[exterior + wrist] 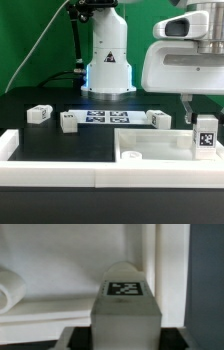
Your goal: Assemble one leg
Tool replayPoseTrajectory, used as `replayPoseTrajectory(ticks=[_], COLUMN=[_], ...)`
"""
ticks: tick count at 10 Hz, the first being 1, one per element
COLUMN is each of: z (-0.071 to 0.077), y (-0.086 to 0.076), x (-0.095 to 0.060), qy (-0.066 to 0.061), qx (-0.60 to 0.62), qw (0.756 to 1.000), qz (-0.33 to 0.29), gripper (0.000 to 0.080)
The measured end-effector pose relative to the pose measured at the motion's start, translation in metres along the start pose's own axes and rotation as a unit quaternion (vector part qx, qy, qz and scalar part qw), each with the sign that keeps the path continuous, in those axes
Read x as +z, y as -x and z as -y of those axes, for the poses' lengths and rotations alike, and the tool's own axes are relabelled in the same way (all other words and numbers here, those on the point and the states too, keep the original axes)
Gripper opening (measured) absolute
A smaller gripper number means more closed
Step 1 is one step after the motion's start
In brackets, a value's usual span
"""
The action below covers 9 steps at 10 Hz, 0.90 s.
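Leg, white with a black-and-white tag on its face, fills the wrist view directly below the camera; we see it upright, its rounded end pointing down toward the white panel below it. In the exterior view we find the same leg at the exterior view's right, held upright in the gripper, whose fingers close narrowly around it from above. It sits over the near right corner of the large white panel; we cannot tell whether it touches the panel. Farther back on the black table we log three more white tagged blocks: one at the exterior view's left, one just beside the marker board, one at the board's other end. Behind these stands the robot base.
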State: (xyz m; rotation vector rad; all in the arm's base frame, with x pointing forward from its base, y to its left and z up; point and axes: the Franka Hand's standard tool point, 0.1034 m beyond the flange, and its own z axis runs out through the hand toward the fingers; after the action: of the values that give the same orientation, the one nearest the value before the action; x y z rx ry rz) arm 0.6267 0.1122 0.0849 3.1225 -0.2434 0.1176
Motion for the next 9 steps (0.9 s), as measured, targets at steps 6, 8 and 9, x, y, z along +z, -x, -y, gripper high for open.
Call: replayPoseTrajectory(ticks=[6,8,9], z=[-0.0040,-0.0045,-0.0054], y=[-0.0010,0.0012,0.0031], x=[0.0023,0.0028,0.0027], qy=[-0.027,-0.045,-0.053], qx=[0.303,0.417,0.480], qw=[0.952,0.908,0.875], qz=[-0.006,0.001,0.007], gripper=[0.0291,0.0291,0.0291])
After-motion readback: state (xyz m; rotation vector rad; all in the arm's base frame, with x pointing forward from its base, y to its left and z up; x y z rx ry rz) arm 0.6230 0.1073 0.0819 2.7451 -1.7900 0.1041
